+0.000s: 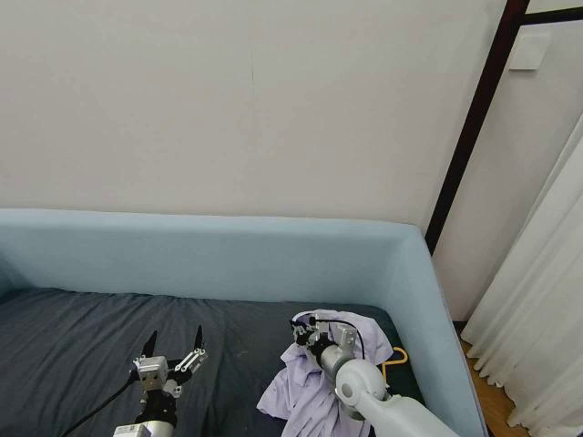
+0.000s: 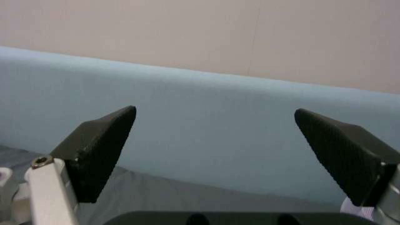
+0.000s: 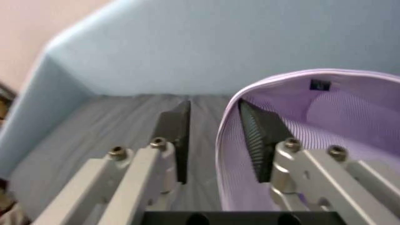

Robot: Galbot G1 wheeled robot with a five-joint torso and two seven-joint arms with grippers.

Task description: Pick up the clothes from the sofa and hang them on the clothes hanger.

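Only one lilac shirt (image 1: 287, 390), at right gripper (image 3: 212, 112).

The left pincer (image 1: 176, 341) stands at the lower left of the head view, pointing upward, its two black fingers (image 2: 100, 150) spread wide in a V. The left arm (image 1: 150, 426) runs off the bottom edge beneath it. The right pincer (image 1: 299, 328) sits lower centre-right, its fingers (image 3: 178, 136) parallel with a narrow gap between them. Its grey forearm (image 1: 387, 411) slants in from the lower right.

A pale lilac striped shirt (image 1: 284, 390) lay crumpled on the dark seat of the sofa (image 1: 228, 259), near its right armrest.
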